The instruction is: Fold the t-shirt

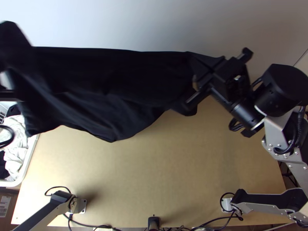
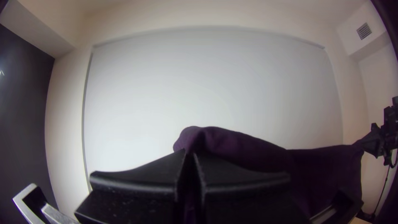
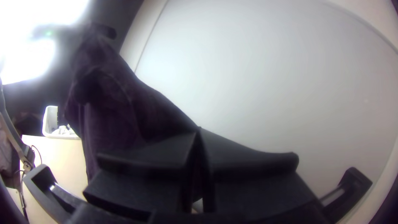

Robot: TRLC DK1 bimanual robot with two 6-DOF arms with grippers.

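A black t-shirt (image 1: 115,77) hangs stretched in the air between both grippers, its upper edge nearly straight and its lower part drooping in loose folds. At the top view's left edge, part of my left gripper (image 1: 7,95) shows beside the cloth. My right gripper (image 1: 198,66) grips the shirt's other upper end. The left wrist view has my left gripper (image 2: 190,157) shut on a bunched piece of the shirt (image 2: 248,151), which looks dark purple there. In the right wrist view, my right gripper (image 3: 198,135) is closed on an upper edge of the shirt (image 3: 124,103).
Below the shirt lies the light wooden table (image 1: 154,173). A white basket (image 1: 29,158) with white and dark cloths stands at its left edge. Cables (image 1: 96,225) run along the near edge around a small black device (image 1: 153,222). A pale wall panel (image 2: 207,83) rises behind.
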